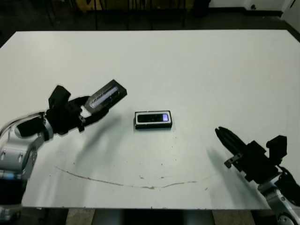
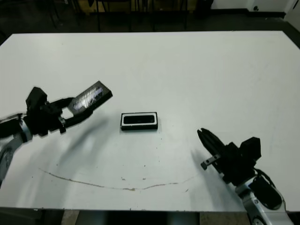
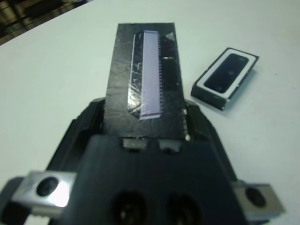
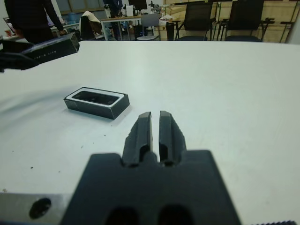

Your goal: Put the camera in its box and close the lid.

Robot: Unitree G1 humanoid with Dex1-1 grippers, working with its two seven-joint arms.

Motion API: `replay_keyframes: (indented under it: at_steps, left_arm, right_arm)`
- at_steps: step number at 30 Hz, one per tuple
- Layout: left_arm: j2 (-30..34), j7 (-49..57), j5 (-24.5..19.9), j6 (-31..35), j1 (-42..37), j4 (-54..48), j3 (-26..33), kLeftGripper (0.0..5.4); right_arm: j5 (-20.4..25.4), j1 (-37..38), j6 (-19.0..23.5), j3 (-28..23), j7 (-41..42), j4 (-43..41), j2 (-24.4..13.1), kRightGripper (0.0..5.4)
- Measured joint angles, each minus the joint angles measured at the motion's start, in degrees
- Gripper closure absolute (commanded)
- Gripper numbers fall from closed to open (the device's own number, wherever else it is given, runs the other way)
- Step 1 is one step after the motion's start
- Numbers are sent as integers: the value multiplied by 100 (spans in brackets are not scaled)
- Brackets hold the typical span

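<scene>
The box (image 1: 153,120) rests near the middle of the white table, and the slim black camera (image 1: 153,117) lies inside it, a bluish-purple patch at its right end. To the box's left, above the table, my left gripper (image 1: 89,110) is shut on the lid (image 1: 108,95), a flat black cover with a silvery strip, held tilted. The left wrist view shows the lid (image 3: 144,77) pinched at its near end, with the box (image 3: 226,78) beyond it. My right gripper (image 1: 224,136) hovers low at the front right, fingers (image 4: 140,133) shut on nothing, well away from the box (image 4: 96,101).
A thin brown line (image 1: 126,182) runs across the table near its front edge. Chairs and desks (image 4: 206,18) stand beyond the far edge, and a person (image 4: 30,18) in dark clothes is at the far left in the right wrist view.
</scene>
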Motion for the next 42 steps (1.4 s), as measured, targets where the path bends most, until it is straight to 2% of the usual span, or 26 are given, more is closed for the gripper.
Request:
replay_keyframes:
  at_steps: [4, 13, 21, 28, 42]
  left_arm:
    - [-6, -760, 99, -350, -759, 994, -322, 265]
    - [-368, -1841, 565, -666, -2080, 2745, -1035, 265]
    - [-803, -2596, 721, -1089, -2604, 4189, -1109, 265]
    - [-1065, -2921, 722, -1618, -2702, 5098, -899, 265]
    - [-1387, -3264, 1070, -1878, -2880, 5770, -859, 265]
  right_arm:
    - [111, -12, 342, -52, -129, -278, -8, 540]
    - [108, -64, 390, -93, -77, -306, -28, 540]
    - [197, -70, 388, -150, 31, -231, -30, 540]
    - [-11, -139, 169, -140, 201, 38, -71, 540]
    - [31, -238, 129, -155, 368, 219, -87, 540]
